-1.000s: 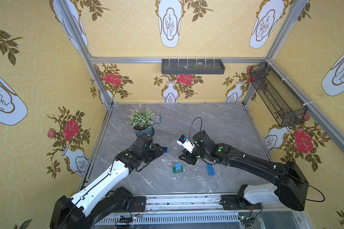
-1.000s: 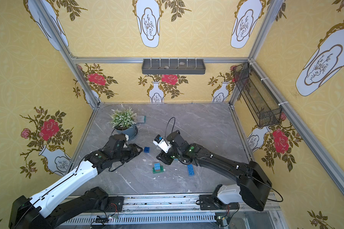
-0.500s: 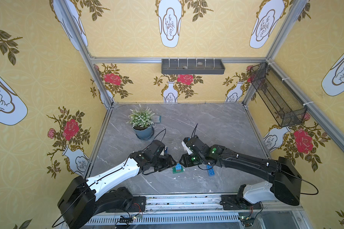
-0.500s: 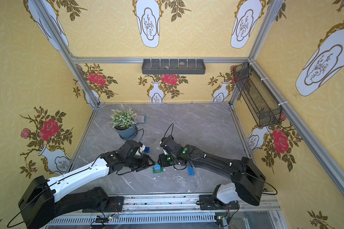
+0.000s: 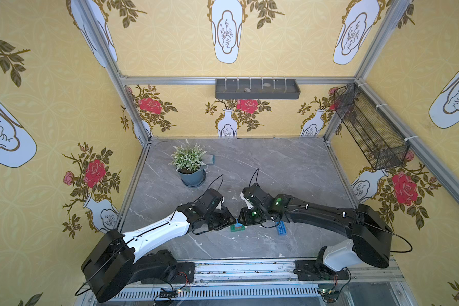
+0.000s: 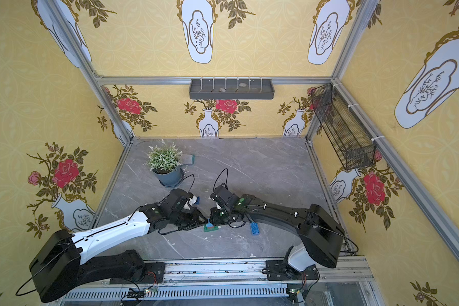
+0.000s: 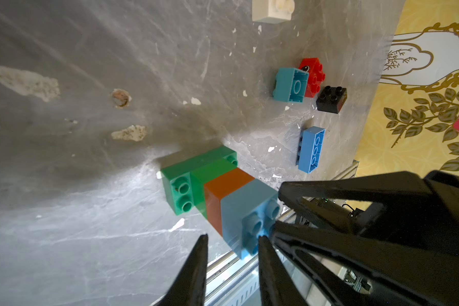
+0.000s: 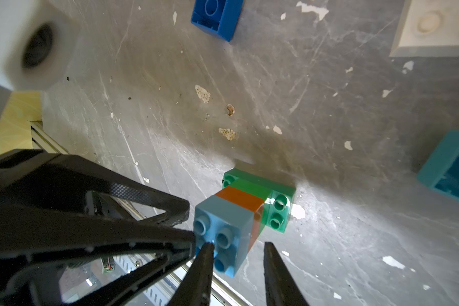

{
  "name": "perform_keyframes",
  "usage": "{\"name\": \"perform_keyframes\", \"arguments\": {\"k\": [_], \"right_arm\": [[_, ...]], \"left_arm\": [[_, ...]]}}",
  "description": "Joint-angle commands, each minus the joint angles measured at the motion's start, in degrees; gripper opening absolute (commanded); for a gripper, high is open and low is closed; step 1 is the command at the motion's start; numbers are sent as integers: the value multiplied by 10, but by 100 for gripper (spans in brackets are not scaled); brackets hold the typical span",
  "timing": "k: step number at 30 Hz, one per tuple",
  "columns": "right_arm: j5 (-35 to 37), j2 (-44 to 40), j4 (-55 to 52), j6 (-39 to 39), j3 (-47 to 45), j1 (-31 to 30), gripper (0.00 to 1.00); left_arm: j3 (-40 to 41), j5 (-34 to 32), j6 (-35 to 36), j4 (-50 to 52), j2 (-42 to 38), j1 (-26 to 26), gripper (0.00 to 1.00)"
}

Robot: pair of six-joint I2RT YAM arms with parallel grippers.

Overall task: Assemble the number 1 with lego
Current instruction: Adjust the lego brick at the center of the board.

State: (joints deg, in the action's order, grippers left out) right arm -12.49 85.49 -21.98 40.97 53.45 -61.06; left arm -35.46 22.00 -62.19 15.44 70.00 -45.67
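Four bricks form the stack (image 7: 217, 196) standing on the table (image 7: 64, 238) near its front edge. From the bottom up they are a long green one, a green square, an orange-brown square and a light blue square. In both top views the two grippers cover only part of it.

Six more lie loose. The teal square (image 7: 290, 84) lies on its side and half hides the red square (image 7: 314, 75). The black square (image 7: 331, 99) and long blue brick (image 7: 312, 148) show whole. The white brick (image 7: 272, 10) and dark blue square (image 8: 216, 16) are cut off by the frame edge.

The left gripper (image 7: 232, 237) has its jaws slightly apart, one tip at the top brick's corner and the other clear of it. The right gripper (image 8: 237, 243) is also parted. One of its tips is over the studs, and bare table shows between the brick and the other. Neither clamps anything.
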Motion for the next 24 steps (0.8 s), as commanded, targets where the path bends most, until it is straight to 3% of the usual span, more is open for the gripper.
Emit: {"name": "perform_keyframes", "arguments": {"k": [1, 15, 24], "right_arm": [[-2, 3, 21, 11, 0, 0, 32], [5, 31, 6, 40, -11, 0, 19], [-12, 36, 11, 51, -28, -1, 17]], "left_arm": [[6, -11, -6, -10, 4, 0, 34], [-1, -20, -4, 18, 25, 0, 27], [-11, -13, 13, 35, 43, 0, 20]]}}
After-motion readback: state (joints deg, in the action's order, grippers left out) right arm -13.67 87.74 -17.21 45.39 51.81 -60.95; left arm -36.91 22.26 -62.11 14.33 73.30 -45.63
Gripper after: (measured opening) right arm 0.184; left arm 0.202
